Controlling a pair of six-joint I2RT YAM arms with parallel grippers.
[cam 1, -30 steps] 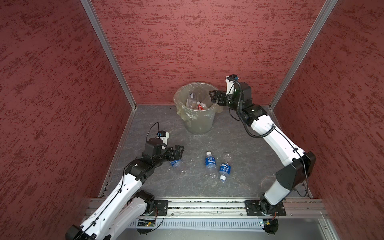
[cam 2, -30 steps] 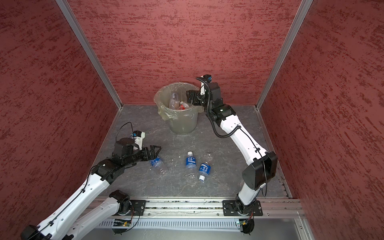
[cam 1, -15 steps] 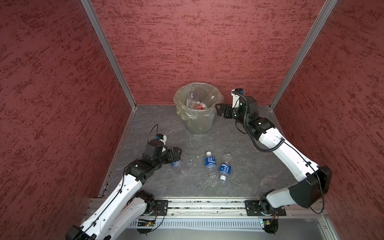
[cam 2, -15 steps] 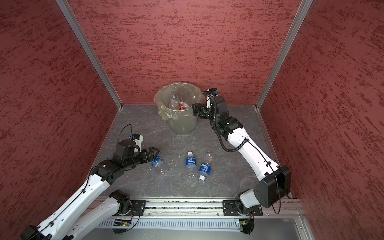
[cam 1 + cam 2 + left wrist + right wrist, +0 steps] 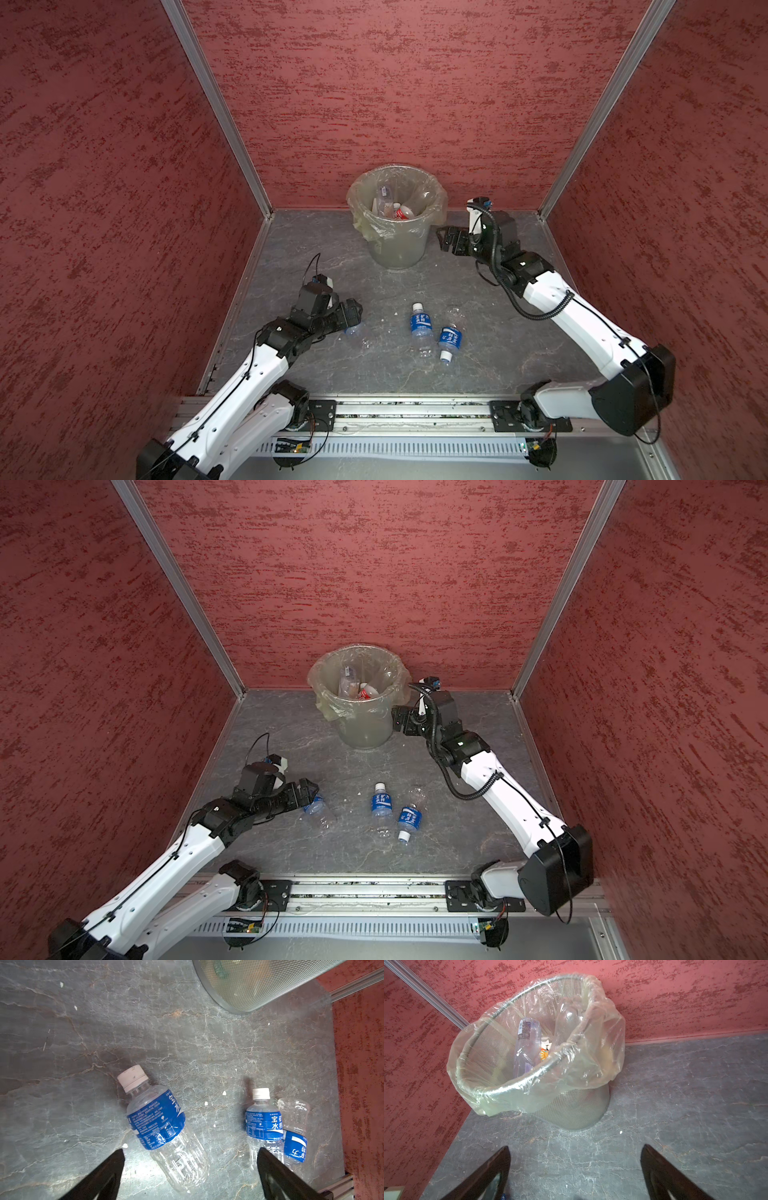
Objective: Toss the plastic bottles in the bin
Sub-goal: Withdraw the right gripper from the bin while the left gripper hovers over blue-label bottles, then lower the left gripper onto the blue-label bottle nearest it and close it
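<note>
With your left gripper [image 5: 191,1150] spread empty above the clear, blue-labelled plastic bottle [image 5: 158,1124] and your right gripper [image 5: 575,1147] equally open, straddle its middle squarely before closing.

Open tabletop [image 5: 316,257] lies between the bin [image 5: 399,249] and the plastic bottles [image 5: 420,332] near the front. Two lie close together (a narrow gap between them); a third bottle [image 5: 166,1132] lies ahead of the wide-spread left end effector [image 5: 190,1149], bare surface on both sides. The right end effector [image 5: 445,241] hangs near the bin's wall; red walls [image 5: 415,83] close three sides.
</note>
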